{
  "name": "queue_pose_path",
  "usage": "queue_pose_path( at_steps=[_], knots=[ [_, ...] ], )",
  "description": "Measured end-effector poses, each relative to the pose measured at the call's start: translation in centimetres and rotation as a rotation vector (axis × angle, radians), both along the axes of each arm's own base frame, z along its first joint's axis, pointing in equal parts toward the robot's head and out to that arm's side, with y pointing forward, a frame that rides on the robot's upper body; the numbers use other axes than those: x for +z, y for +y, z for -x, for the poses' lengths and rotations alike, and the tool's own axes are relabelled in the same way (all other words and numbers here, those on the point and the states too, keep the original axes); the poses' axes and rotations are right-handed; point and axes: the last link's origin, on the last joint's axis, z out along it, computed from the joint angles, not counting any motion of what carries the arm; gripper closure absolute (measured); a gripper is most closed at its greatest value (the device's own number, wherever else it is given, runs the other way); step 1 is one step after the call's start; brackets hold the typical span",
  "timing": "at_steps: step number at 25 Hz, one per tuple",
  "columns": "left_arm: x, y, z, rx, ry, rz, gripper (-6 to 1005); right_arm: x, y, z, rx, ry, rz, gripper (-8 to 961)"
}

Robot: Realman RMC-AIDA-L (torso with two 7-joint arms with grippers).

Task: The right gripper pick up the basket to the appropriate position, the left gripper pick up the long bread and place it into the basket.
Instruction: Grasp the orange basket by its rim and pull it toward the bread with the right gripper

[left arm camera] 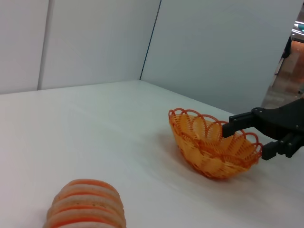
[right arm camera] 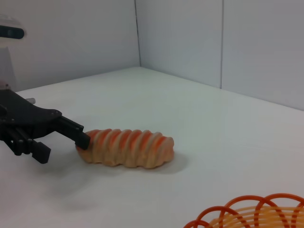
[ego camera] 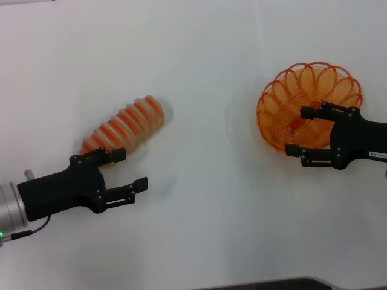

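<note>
Flat white tabletop (ego camera: 217,72), plain pale wall panels (left arm camera: 95,42) behind.

Left gripper (ego camera: 134,170), black two-fingered on silver cylindrical wrist with thin cable: fingers apart, nothing between them, low over table. Upper fingertip (ego camera: 115,154) at near end of long bread (ego camera: 126,125), overlapping it in head view; contact not resolvable. Lower finger clear of it, over bare table. Same gripper far off in right wrist view (right arm camera: 59,138), one fingertip right at the loaf's end.

Long bread: pale tan cylindrical toy loaf with orange-red crosswise stripes, rounded ends, lying flat on table, slanting away from left gripper, ahead of its fingertips. Striped end also in left wrist view (left arm camera: 86,206), full length in right wrist view (right arm camera: 127,147).

Right gripper (ego camera: 297,132), black two-fingered with small white label on body: fingers spread wide, fingertips over near side of basket (ego camera: 284,96), rim section between them, not closed on it. Seen from left wrist view (left arm camera: 246,138), one finger above rim, other outside the wall.

Basket: oval orange wire, looped scalloped rim, spiral wire base, sitting upright on table (left arm camera: 194,142), directly under and ahead of right gripper's fingertips, well apart from loaf and left gripper. Rim loops only in right wrist view (right arm camera: 256,216).
</note>
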Motion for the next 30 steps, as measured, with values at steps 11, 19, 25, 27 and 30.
queue_pose_path(
  at_steps=[11,19,25,27,30],
  knots=[
    [0.0,0.0,0.0,0.000,0.000,0.000,157,0.0,0.1,0.0,0.000,-0.002,-0.001,30],
    [0.0,0.0,0.0,0.002,-0.004,-0.002,158,0.0,0.1,0.0,-0.001,0.000,-0.003,32],
    [0.2,0.2,0.0,0.011,-0.015,-0.018,159,0.1,0.1,0.2,-0.020,0.047,-0.020,32],
    [0.3,0.2,0.0,0.012,-0.018,-0.021,159,0.3,0.4,0.4,-0.053,0.087,-0.024,33],
    [0.3,0.2,-0.1,0.011,-0.020,-0.020,160,0.9,0.8,1.1,-0.090,0.155,-0.007,33]
  ],
)
